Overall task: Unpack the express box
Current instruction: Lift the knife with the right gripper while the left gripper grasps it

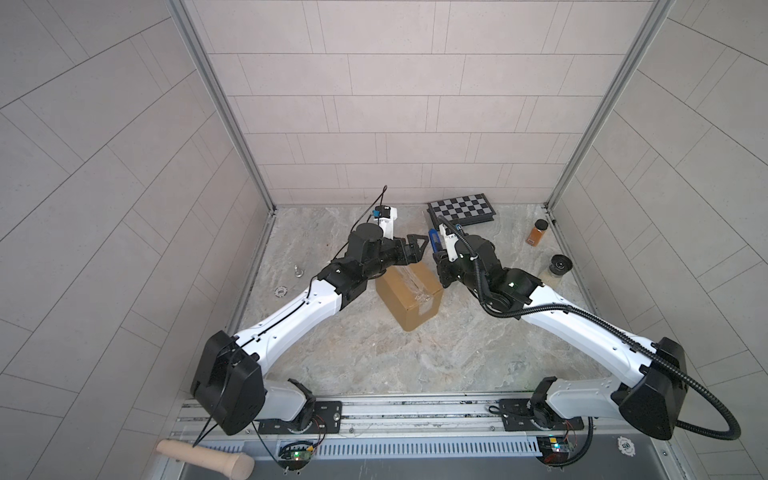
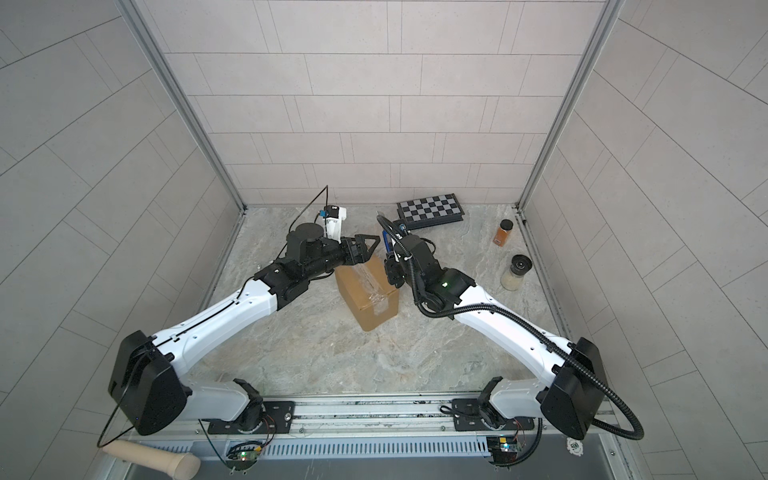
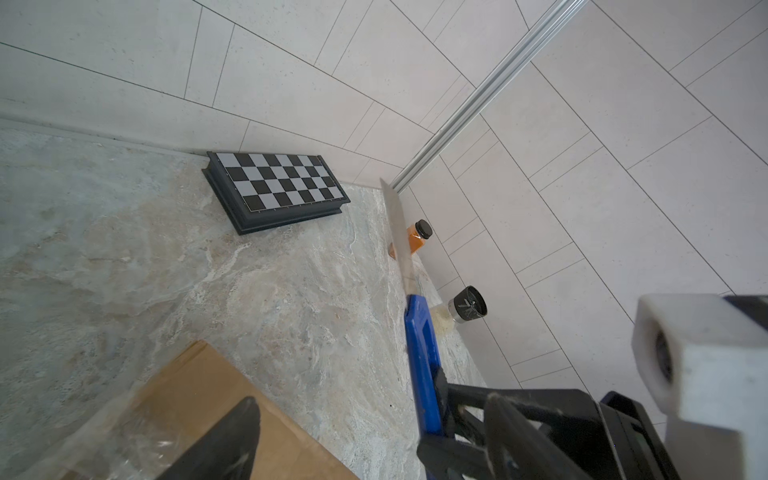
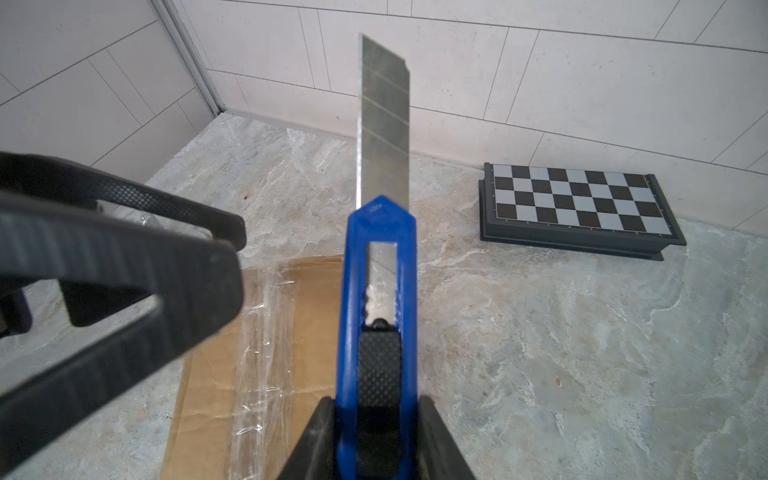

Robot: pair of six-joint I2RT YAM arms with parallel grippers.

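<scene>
— What kind of place are we looking at?

— A robotics lab cell, I'm thinking. The left arm [image 1: 291, 316] and the right arm [image 1: 573, 328] are sitting bolted to a metal rail [image 1: 415, 409] along the front edge of the table [image 1: 374, 357].

— And the walls?

— Pale panels [image 1: 395, 75] are standing on three sides, and aluminium posts [image 1: 221, 104] are framing them. It's looking like a built test booth, not a lived-in room.

— Anything else?

— A bare circuit board [image 1: 296, 454] is glowing with small lights below the rail. Unrelated props, a checkered case [image 1: 461, 209] and a spice jar [image 1: 536, 233], are lying about the table.
</scene>
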